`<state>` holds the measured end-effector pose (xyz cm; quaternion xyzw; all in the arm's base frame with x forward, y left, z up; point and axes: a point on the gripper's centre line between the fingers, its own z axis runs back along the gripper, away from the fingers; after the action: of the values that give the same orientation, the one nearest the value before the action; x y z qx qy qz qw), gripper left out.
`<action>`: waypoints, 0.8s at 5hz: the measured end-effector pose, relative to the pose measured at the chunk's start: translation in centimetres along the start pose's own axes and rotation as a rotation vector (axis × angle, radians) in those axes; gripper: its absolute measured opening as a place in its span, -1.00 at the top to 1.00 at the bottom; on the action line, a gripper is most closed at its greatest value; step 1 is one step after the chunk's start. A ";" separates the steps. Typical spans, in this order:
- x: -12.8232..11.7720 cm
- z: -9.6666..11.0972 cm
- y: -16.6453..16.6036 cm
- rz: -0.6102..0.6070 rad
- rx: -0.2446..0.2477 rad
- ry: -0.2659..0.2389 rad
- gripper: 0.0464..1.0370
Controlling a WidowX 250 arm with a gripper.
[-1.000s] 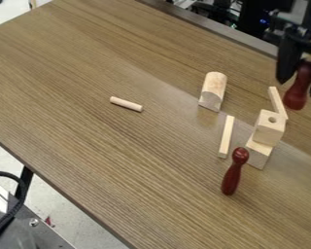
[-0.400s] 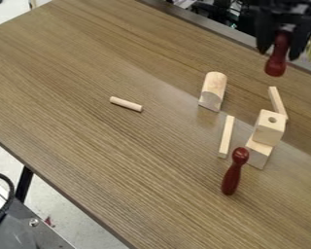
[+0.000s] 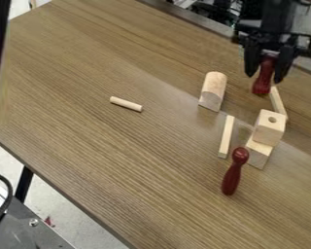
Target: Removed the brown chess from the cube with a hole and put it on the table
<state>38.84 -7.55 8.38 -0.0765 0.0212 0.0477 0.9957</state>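
1. Brown chess (image 3: pixel 263 85) was held upright, clasped by the gripper (image 3: pixel 265 78), at upper right, apart from the holed cube (image 3: pixel 267 128).
2. Cube was supported by a block (image 3: pixel 257 153).
3. Second chess (image 3: pixel 232 176) was seen on the table (image 3: pixel 119 160).

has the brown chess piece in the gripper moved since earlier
Yes, leftward in the view: at first the chess piece was up and right of the cube with the hole, now it is up and slightly left.
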 end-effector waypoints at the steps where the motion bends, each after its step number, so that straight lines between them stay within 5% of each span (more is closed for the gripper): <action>1: 0.7 -2.0 0.6 -0.006 0.062 -0.038 0.05; 2: 1.2 -2.8 1.3 -0.014 0.090 -0.077 0.05; 4: 1.6 -3.0 1.0 -0.013 0.051 -0.109 -0.06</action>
<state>40.23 -6.92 5.15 -0.0483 -0.0324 0.0450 0.9973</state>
